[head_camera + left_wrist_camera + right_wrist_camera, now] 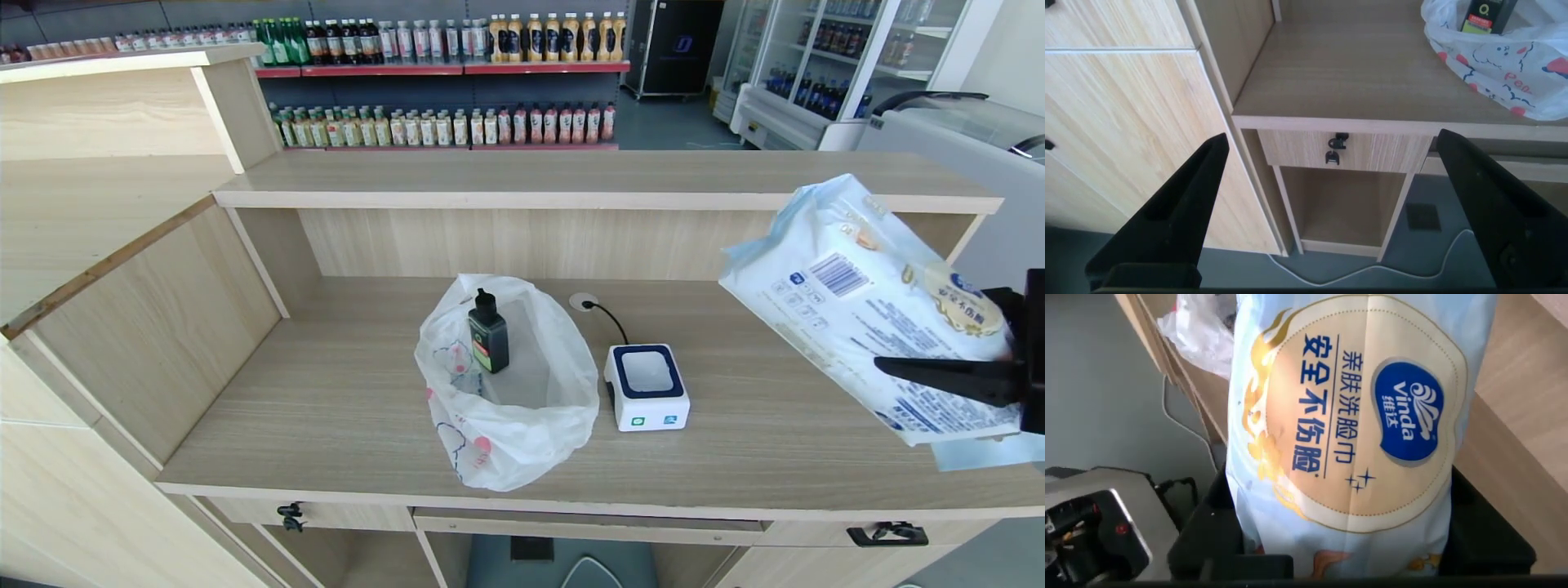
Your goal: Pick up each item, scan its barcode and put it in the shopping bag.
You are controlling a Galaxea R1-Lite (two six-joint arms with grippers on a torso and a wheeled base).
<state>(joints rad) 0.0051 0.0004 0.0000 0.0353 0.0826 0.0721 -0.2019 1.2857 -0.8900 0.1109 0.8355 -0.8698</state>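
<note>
While our right gripper (906,371) pinches the pack (849,294) between its fingers (955,380), barcode up, over the counter's (735,457) right end, our left gripper (1331,143) hangs spread wide, high in front of the counter.

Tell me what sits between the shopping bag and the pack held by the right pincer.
The white scanner sits on the counter between bag and pack; the head view shows it.

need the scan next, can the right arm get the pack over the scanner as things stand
Probably yes. The right gripper holds the pack raised over the right end of the counter. The scanner sits between it and the bag, its top uncovered, with nothing in between.
</note>
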